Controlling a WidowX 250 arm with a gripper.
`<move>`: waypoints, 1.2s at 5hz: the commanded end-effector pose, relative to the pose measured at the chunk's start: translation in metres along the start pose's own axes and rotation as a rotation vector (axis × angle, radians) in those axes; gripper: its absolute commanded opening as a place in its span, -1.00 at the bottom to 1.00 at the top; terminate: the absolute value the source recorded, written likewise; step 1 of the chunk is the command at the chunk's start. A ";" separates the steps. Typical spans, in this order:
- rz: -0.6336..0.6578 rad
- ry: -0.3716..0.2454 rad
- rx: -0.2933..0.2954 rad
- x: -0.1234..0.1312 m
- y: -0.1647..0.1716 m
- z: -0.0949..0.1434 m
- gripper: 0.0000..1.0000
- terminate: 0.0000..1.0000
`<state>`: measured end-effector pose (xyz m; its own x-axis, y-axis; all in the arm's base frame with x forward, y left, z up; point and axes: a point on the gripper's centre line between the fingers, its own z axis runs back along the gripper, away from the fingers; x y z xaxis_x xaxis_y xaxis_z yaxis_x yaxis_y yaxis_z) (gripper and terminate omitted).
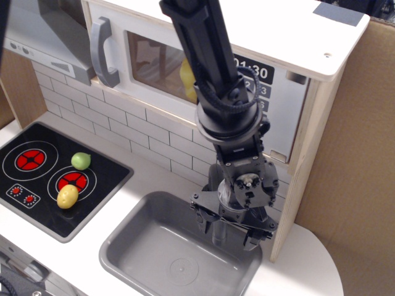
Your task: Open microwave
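Observation:
The microwave of pale wood sits at the top of the toy kitchen. Its white door lies flush with the front and looks closed. The grey curved handle is on the door's left edge. Something yellow shows through the clear window. The arm hides part of the black clock display and keypad. My gripper hangs pointing down over the sink, below and right of the door and far from the handle. Its fingers stand apart and hold nothing.
A grey sink lies under the gripper. A black hob at the left carries a green toy fruit and a yellow one. A grey slanted hood is left of the handle. Cardboard walls the right.

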<state>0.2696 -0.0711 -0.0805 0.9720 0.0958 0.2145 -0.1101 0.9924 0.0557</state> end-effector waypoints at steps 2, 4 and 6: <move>0.045 -0.014 -0.049 0.006 0.010 0.029 1.00 -1.00; 0.065 -0.065 -0.112 0.020 0.050 0.093 1.00 -1.00; 0.077 -0.135 -0.182 0.047 0.117 0.147 1.00 -1.00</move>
<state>0.2677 0.0376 0.0685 0.9377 0.1815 0.2962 -0.1438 0.9790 -0.1446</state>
